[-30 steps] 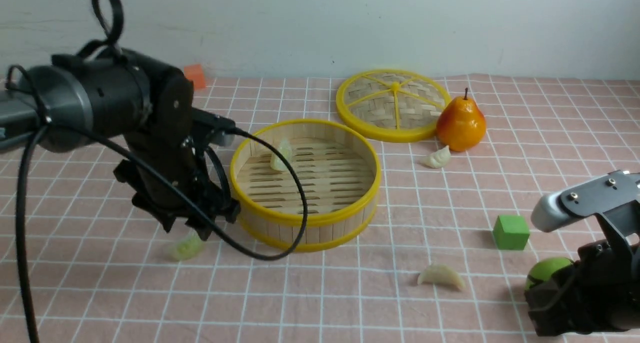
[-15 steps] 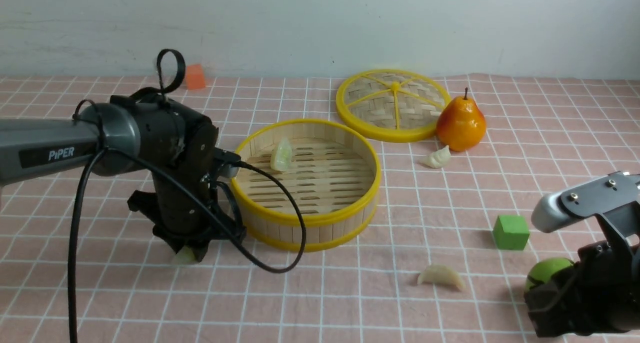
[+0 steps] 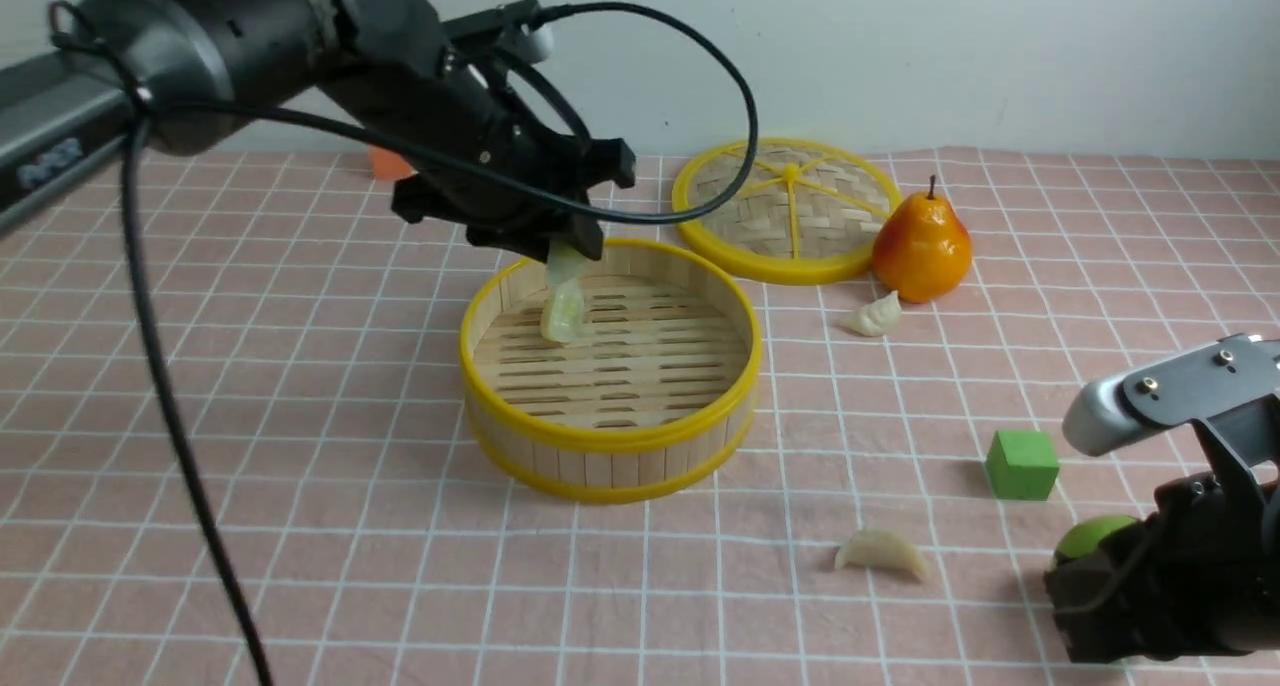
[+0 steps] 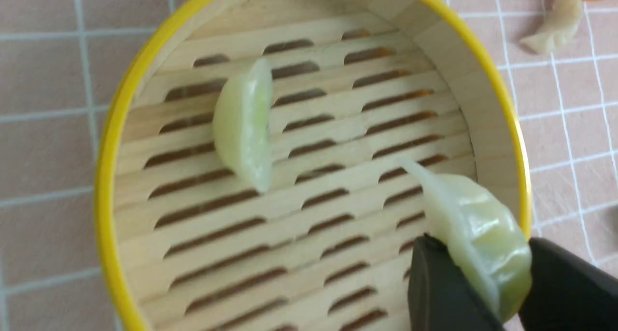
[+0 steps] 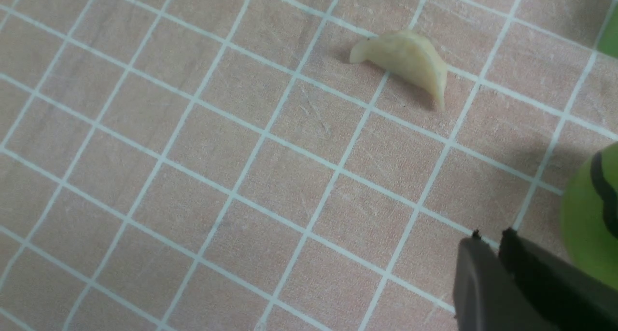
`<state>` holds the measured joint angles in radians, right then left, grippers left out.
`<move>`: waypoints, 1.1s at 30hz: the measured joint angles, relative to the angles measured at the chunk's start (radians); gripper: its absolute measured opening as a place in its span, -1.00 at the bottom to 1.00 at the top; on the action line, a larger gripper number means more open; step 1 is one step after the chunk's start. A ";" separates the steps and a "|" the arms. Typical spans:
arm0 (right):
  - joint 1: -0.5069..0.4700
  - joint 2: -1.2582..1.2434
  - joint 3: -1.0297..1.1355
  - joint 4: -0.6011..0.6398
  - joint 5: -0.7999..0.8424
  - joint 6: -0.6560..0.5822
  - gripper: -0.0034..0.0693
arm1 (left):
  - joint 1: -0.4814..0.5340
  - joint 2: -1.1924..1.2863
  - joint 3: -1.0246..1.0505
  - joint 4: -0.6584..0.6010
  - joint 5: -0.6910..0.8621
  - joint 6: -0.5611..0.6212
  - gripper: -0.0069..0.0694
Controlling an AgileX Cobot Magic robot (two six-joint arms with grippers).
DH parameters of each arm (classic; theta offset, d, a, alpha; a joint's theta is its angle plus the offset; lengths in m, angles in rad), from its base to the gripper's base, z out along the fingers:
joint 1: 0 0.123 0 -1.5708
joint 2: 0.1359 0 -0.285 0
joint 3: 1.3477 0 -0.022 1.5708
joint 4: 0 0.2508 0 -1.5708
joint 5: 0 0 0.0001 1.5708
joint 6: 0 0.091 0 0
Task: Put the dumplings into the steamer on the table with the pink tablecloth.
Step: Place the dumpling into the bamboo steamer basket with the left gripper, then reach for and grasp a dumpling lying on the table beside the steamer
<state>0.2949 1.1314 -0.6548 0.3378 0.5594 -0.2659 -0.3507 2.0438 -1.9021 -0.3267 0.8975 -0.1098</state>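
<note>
- My left gripper (image 4: 478, 285) is clamping a translucent pale green pleated dumpling (image 4: 475, 232), holding it over the inside of the round bamboo-slat steamer with yellow rims (image 3: 610, 444), near its wall
- Second pale green dumpling (image 3: 562, 312) is lying on the slotted floor
- Two cream-white dumplings (image 3: 873, 316) (image 3: 883, 554) are lying on the pink grid tablecloth (image 3: 300, 416), outside the steamer
- My right gripper (image 5: 488, 241) is sitting low, jaws pressed together

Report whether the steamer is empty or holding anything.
Not empty: one pale green pleated dumpling lies inside the yellow-rimmed bamboo steamer; the left gripper holds a second dumpling above it.
</note>
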 joint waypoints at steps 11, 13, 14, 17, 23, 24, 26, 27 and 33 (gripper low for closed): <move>0.000 0.000 0.000 0.000 -0.001 0.000 -0.70 | -0.056 0.313 -0.239 0.095 -0.089 -0.055 -0.27; 0.000 0.000 0.000 0.000 -0.001 0.000 -0.69 | -0.054 0.332 -0.241 0.101 -0.097 -0.083 -0.17; 0.000 0.000 0.000 -0.001 -0.001 0.000 -0.69 | -0.054 0.338 -0.241 0.104 -0.096 -0.097 -0.08; 0.000 0.000 0.000 -0.005 -0.001 0.000 -0.69 | -0.054 0.343 -0.241 0.104 -0.089 -0.122 0.13; 0.000 0.000 0.000 -0.007 0.014 -0.003 -0.69 | -0.054 0.291 -0.301 0.151 0.034 -0.162 0.39; 0.000 0.000 0.000 -0.006 0.031 -0.008 -0.69 | -0.054 0.242 -0.336 0.176 0.101 -0.138 0.32; 0.000 0.000 0.000 -0.002 0.059 -0.026 -0.68 | -0.054 0.177 -0.382 0.206 0.198 -0.103 0.17; 0.000 0.000 0.000 0.001 0.078 -0.044 -0.68 | -0.054 0.135 -0.401 0.218 0.250 -0.081 0.06; 0.002 0.063 -0.055 0.037 0.153 -0.120 -0.52 | -0.054 -0.144 -0.403 0.272 0.347 -0.017 -0.58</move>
<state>0.2964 1.1945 -0.7100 0.3749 0.7123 -0.3859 -0.4046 1.9003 -2.3048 -0.0549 1.2447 -0.1263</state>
